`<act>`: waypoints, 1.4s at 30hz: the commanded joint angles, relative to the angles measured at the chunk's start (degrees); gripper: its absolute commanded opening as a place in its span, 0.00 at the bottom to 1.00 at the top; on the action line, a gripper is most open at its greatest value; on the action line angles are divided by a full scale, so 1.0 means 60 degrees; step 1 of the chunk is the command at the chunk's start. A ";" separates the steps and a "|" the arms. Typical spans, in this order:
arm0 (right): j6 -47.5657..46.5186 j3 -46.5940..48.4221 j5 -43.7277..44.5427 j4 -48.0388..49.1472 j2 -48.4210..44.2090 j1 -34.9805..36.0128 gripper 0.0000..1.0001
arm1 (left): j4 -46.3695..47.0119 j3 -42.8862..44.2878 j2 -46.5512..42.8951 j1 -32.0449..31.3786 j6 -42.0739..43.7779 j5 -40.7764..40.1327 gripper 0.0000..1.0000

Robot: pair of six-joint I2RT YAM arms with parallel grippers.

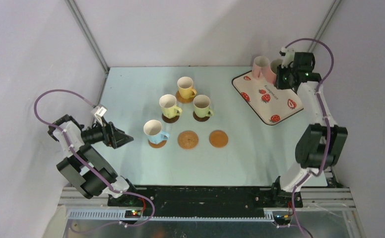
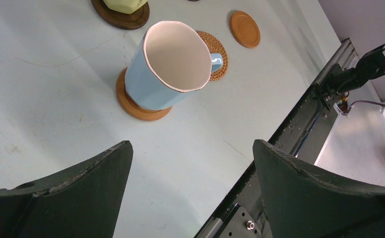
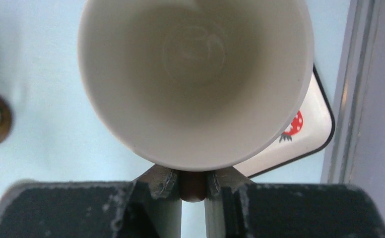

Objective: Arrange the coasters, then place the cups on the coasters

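With four cups (image 1: 171,105) already seated, I have the right pincer (image 3: 193,187) pinched shut on the handle of a pink cup (image 3: 195,74) at the tray (image 1: 280,106), a second pink cup (image 1: 260,66) just beside it, and two bare coasters (image 1: 188,140) well off to its left waiting.

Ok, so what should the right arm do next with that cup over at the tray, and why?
Probably lift it straight up, then carry it left. The right gripper is shut on the handle of a pink cup at the strawberry tray, so the grip looks made. The bare coaster nearest that arm has no cup on it, which makes it the likely target.
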 commanded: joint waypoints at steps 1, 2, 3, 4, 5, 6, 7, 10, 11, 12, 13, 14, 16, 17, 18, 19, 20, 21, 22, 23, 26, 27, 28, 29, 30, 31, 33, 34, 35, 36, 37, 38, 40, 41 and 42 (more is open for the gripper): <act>-0.0358 0.0304 -0.0778 0.0510 -0.1655 0.0873 0.00 | -0.0439 0.0297 -0.0192 0.0103 0.0181 0.0305 0.98; -0.0405 0.0313 -0.0801 0.0448 -0.1990 0.1040 0.00 | -0.0445 0.0304 -0.0173 0.0105 0.0185 0.0306 0.98; -0.0547 0.0298 -0.0810 0.0332 -0.2341 0.1517 0.00 | -0.0449 0.0307 -0.0163 0.0099 0.0195 0.0310 0.98; -0.0646 0.0194 -0.0798 0.0285 -0.2526 0.1765 0.00 | -0.0450 0.0317 -0.0152 0.0101 0.0196 0.0308 0.98; -0.0867 0.0121 -0.0803 0.0225 -0.2871 0.2325 0.00 | -0.0450 0.0314 -0.0132 0.0111 0.0194 0.0307 0.98; -0.0996 -0.0091 -0.0793 0.0195 -0.3040 0.2616 0.00 | -0.0443 0.0312 -0.0121 0.0107 0.0188 0.0314 0.98; -0.1266 -0.0220 -0.0749 0.0173 -0.3347 0.3292 0.00 | -0.0441 0.0311 -0.0124 0.0099 0.0182 0.0319 0.98; -0.1752 -0.0923 -0.0652 0.0173 -0.3811 0.4698 0.00 | -0.0451 0.0298 -0.0174 0.0098 0.0202 0.0312 0.98; -0.1909 -0.1060 -0.0730 0.0197 -0.4023 0.5328 0.00 | -0.0451 0.0286 -0.0194 0.0104 0.0211 0.0318 0.98; -0.1950 -0.1343 -0.0980 0.0225 -0.4092 0.5612 0.00 | -0.0451 0.0276 -0.0219 0.0105 0.0215 0.0320 0.98; -0.1987 -0.1607 -0.1099 0.0247 -0.4222 0.6143 0.00 | -0.0443 0.0269 -0.0224 0.0102 0.0230 0.0317 0.98; -0.2008 -0.1747 -0.1259 0.0300 -0.4258 0.6400 0.00 | -0.0449 0.0268 -0.0223 0.0097 0.0233 0.0309 0.98; -0.2101 -0.2169 -0.1310 0.0466 -0.4326 0.7354 0.00 | -0.0448 0.0275 -0.0216 0.0100 0.0227 0.0312 0.98; -0.2126 -0.2473 -0.1286 0.0543 -0.4324 0.7562 0.00 | -0.0449 0.0269 -0.0200 0.0105 0.0233 0.0309 0.98; -0.2200 -0.2619 -0.1170 0.0689 -0.4309 0.7934 0.00 | -0.0447 0.0275 -0.0199 0.0098 0.0234 0.0322 0.98; -0.2242 -0.2904 -0.1121 0.0757 -0.4235 0.8094 0.00 | -0.0441 0.0269 -0.0191 0.0093 0.0228 0.0314 0.98; -0.2280 -0.3025 -0.0989 0.0881 -0.4125 0.8374 0.00 | -0.0441 0.0268 -0.0208 0.0100 0.0231 0.0320 0.98; -0.2267 -0.3295 -0.0909 0.0956 -0.4078 0.8490 0.00 | -0.0446 0.0267 -0.0241 0.0101 0.0230 0.0313 0.98; -0.2199 -0.3433 -0.0903 0.1176 -0.3969 0.8649 0.00 | -0.0438 0.0260 -0.0257 0.0104 0.0240 0.0312 0.98; -0.2116 -0.3697 -0.0920 0.1308 -0.3912 0.8715 0.00 | -0.0444 0.0251 -0.0279 0.0113 0.0251 0.0316 0.98; -0.1830 -0.4113 -0.0830 0.2070 -0.3694 0.8995 0.00 | -0.0440 0.0239 -0.0313 0.0110 0.0264 0.0302 0.98; -0.1808 -0.4171 -0.0587 0.2165 -0.3620 0.9071 0.00 | -0.0448 0.0238 -0.0315 0.0108 0.0261 0.0305 0.98; -0.1765 -0.4179 -0.0493 0.2314 -0.3433 0.9230 0.00 | -0.0442 0.0238 -0.0301 0.0103 0.0255 0.0298 0.98; -0.1784 -0.4195 -0.0294 0.2395 -0.3336 0.9428 0.00 | -0.0437 0.0245 -0.0301 0.0105 0.0251 0.0312 0.98; -0.1807 -0.4190 -0.0185 0.2416 -0.3135 0.9529 0.00 | -0.0437 0.0247 -0.0294 0.0099 0.0239 0.0316 0.98; -0.1842 -0.4194 0.0076 0.2475 -0.3033 0.9729 0.00 | -0.0447 0.0242 -0.0303 0.0095 0.0237 0.0320 0.98; -0.1869 -0.4187 0.0322 0.2577 -0.2693 0.9908 0.00 | -0.0445 0.0238 -0.0314 0.0103 0.0254 0.0306 0.98; -0.1857 -0.4193 0.0357 0.2609 -0.2637 0.9945 0.00 | -0.0440 0.0242 -0.0315 0.0102 0.0251 0.0306 0.98; -0.1832 -0.4190 0.0365 0.2633 -0.2517 0.9976 0.00 | -0.0448 0.0240 -0.0308 0.0104 0.0250 0.0299 0.99; -0.1823 -0.4187 0.0301 0.2637 -0.2483 0.9994 0.00 | -0.0442 0.0238 -0.0305 0.0117 0.0250 0.0302 0.98; -0.1806 -0.4186 0.0266 0.2611 -0.2395 1.0032 0.00 | -0.0437 0.0238 -0.0302 0.0119 0.0257 0.0302 0.98; -0.1796 -0.4190 0.0247 0.2612 -0.2348 1.0051 0.00 | -0.0444 0.0256 -0.0294 0.0120 0.0252 0.0304 0.98; -0.1717 -0.4195 0.0277 0.2682 -0.2201 1.0075 0.00 | -0.0440 0.0247 -0.0287 0.0115 0.0254 0.0310 0.98; -0.1662 -0.4191 0.0291 0.2772 -0.2112 1.0086 0.00 | -0.0438 0.0250 -0.0287 0.0116 0.0259 0.0315 0.98; -0.1643 -0.4187 0.0352 0.2824 -0.2053 1.0092 0.00 | -0.0436 0.0248 -0.0268 0.0111 0.0256 0.0316 0.98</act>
